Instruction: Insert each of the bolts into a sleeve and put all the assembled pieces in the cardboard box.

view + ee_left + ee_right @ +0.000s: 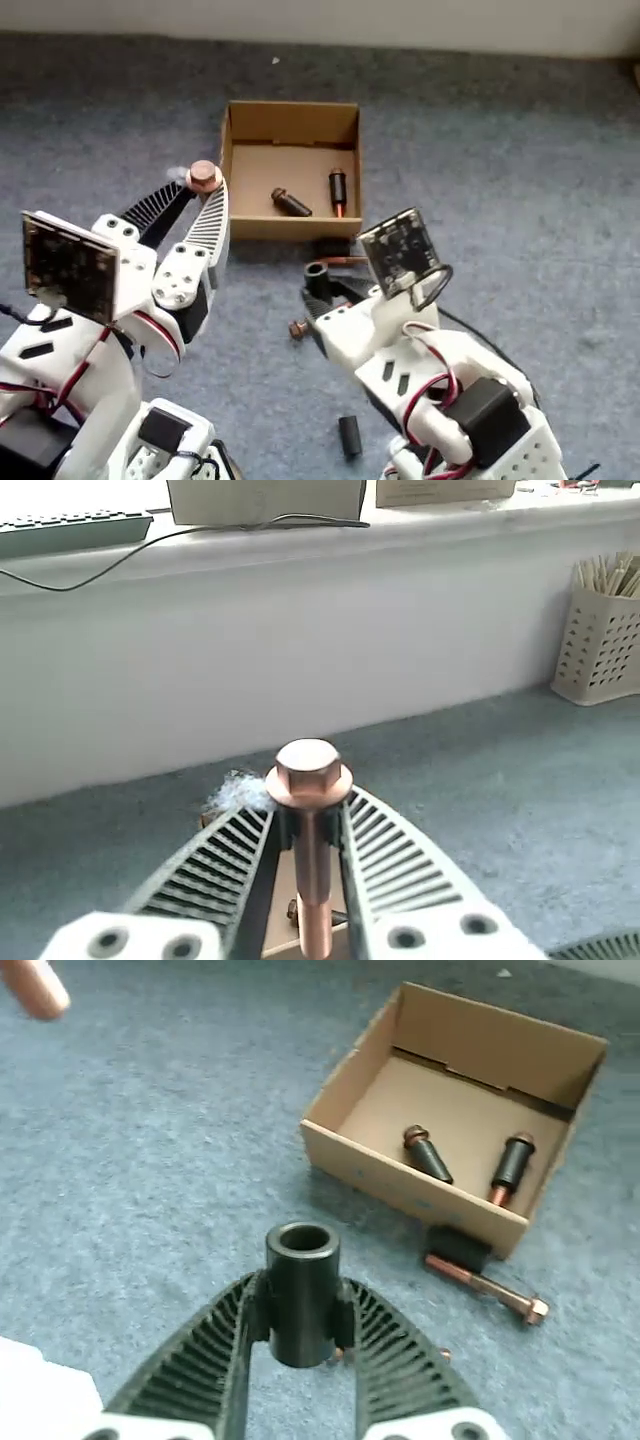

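from above, the left gripper (205,190) is clamped on a copper bolt (203,176), head up, just outside the left wall of the cardboard box (290,120). two assembled pieces (291,203) lie apart on the box floor. the right gripper (320,290) is closed around a black sleeve (318,275), which stands upright near the box's front wall. a loose bolt (340,260) lies along that wall, and a spare sleeve (349,436) lies on the grey carpet (520,150) near the right arm's base.

in the left wrist view, the fingers (385,855) press both sides of the bolt's shank, below its flanged hex head.

in the right wrist view, the sleeve (301,1290) is pinched with its open bore up. the box (400,1175) lies beyond it with both pieces inside. the loose bolt (485,1288) lies flat just outside the front wall.
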Robot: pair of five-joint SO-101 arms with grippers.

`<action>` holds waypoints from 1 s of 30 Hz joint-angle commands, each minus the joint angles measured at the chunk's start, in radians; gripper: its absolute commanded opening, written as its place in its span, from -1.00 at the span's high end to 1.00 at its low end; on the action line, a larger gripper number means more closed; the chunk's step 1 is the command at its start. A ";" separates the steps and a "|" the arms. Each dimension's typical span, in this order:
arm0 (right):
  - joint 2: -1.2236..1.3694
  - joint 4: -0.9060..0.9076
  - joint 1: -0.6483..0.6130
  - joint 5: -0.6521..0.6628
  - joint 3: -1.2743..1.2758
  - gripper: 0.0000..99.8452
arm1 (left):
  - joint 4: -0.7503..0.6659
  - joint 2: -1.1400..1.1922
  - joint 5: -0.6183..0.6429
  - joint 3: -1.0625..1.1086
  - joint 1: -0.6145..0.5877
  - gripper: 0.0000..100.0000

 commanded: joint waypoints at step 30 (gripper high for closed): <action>-0.530 -0.433 -0.278 0.224 0.418 0.99 | 0.087 -0.179 0.048 -0.001 0.418 0.99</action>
